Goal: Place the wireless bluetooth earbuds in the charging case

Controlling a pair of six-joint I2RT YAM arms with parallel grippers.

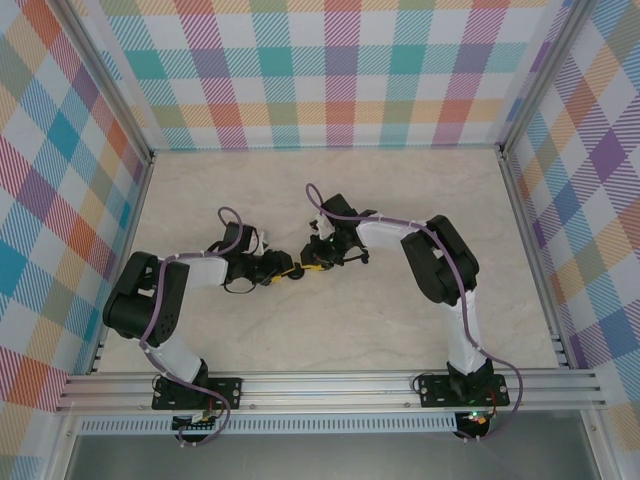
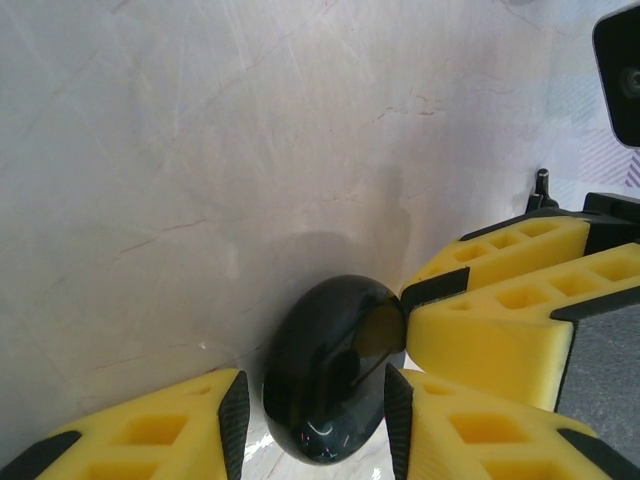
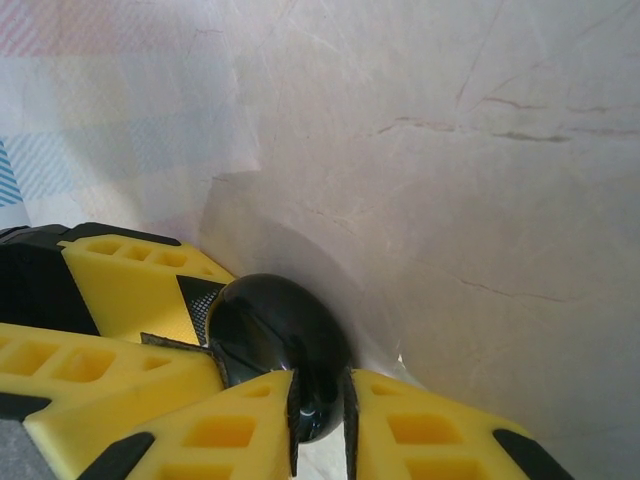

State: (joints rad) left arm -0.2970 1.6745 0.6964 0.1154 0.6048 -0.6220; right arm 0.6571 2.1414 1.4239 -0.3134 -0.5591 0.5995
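Looking at this one, I'd say we're at the open-the-lid stage, before any earbuds can go in. The charging case [image 2: 330, 370] sits right between both tools, which meet nose to nose over the worktop [image 2: 200, 150].

The left tool [image 2: 318, 400] has the case between its part-open jaws, not yet pinched, with one pad on each side. The right tool [image 3: 320, 400] comes in from the opposite side. Its jaws are squeezed down narrow and nip the near end of the case, just ahead of its own fingertips.

Materials-wise, the case is a smooth, glossy black pebble, rounded all over, and shiny enough to throw back the yellow of the fingers. What looks like a fine seam [image 3: 250, 338] runs across it in the right wrist view. The fingers [image 2: 500, 340] are matte yellow blocks with rectangular pockets, faced with thin black pads [image 2: 236, 420] that have a slightly grainy look. The worktop is pale stone-look with faint veins, flat and dull.

My guess for the next move is that the right tool has to catch that seam and lever the lid up while the left one holds the base steady. A shell this slick and curved could easily squirt out sideways, so it probably wants a gentle, square pull rather than more squeeze.
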